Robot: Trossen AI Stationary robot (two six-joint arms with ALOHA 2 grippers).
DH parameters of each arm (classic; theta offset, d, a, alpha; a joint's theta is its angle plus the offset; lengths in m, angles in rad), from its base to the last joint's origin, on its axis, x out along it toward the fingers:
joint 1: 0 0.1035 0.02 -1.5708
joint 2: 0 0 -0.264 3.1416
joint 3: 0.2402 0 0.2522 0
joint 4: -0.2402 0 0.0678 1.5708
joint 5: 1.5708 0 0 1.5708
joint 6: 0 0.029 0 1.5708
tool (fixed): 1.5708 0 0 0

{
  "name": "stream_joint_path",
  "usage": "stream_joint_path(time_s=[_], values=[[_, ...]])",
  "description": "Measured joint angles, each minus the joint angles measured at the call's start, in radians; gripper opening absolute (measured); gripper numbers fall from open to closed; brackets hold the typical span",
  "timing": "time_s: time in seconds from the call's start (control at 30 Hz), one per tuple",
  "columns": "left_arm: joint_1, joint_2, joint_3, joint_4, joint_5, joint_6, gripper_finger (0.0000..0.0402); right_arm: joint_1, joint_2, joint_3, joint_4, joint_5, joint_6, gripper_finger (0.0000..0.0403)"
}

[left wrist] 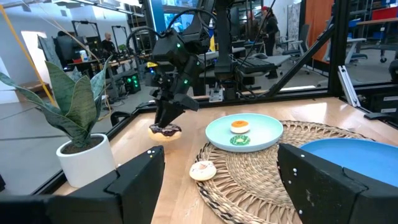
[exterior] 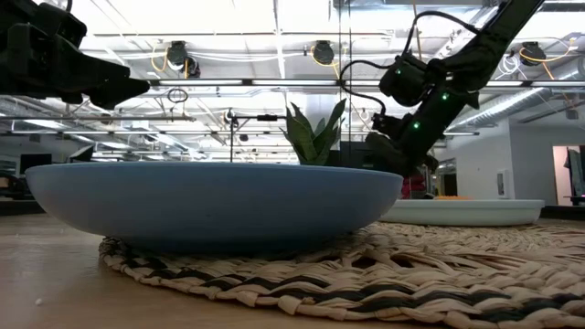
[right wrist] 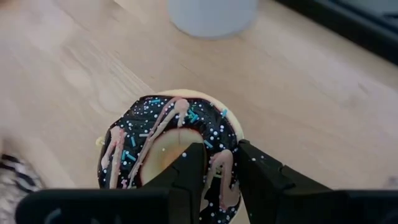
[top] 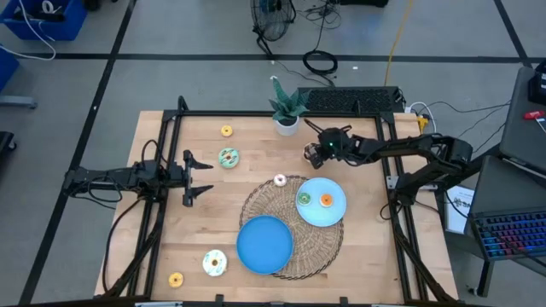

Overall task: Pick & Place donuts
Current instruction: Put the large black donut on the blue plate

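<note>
My right gripper (top: pixel 310 153) hangs over the far part of the table next to the potted plant, shut on a chocolate-iced donut (right wrist: pixel 168 149) with sprinkles, also seen in the left wrist view as the donut (left wrist: pixel 165 130). A light blue plate (top: pixel 334 213) on the woven mat carries a green donut (top: pixel 304 198) and an orange donut (top: pixel 325 200). A cream donut (top: pixel 280 180) lies on the mat's far edge. A teal donut (top: pixel 228 158) and a yellow donut (top: pixel 226 130) lie on the wood. My left gripper (top: pixel 205 176) waits open at the table's left. My right gripper pinches the chocolate donut's ring (right wrist: pixel 221 163) on the side nearest the wrist. One finger (right wrist: pixel 189 168) sits in the hole and the other finger (right wrist: pixel 261 177) outside the rim. The fingers slant down from the table's right. The donut hangs a little above the wood, roughly level.
A darker blue plate (top: pixel 264 247) sits empty on the mat's near part. A potted plant (top: pixel 287 107) stands at the far edge close to my right gripper. Near the front left lie a cream donut (top: pixel 214 263) and an orange donut (top: pixel 176 279). A black frame borders the table.
</note>
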Motion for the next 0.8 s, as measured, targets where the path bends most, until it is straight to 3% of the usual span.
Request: stream_joint_path(time_s=[0.8], values=[[0.000, 0.000, 0.000, 0.000, 0.000, 0.000, 0.0306, 0.179, 0.000, 0.000, 0.249, 0.001, -0.202, 0.0079]])
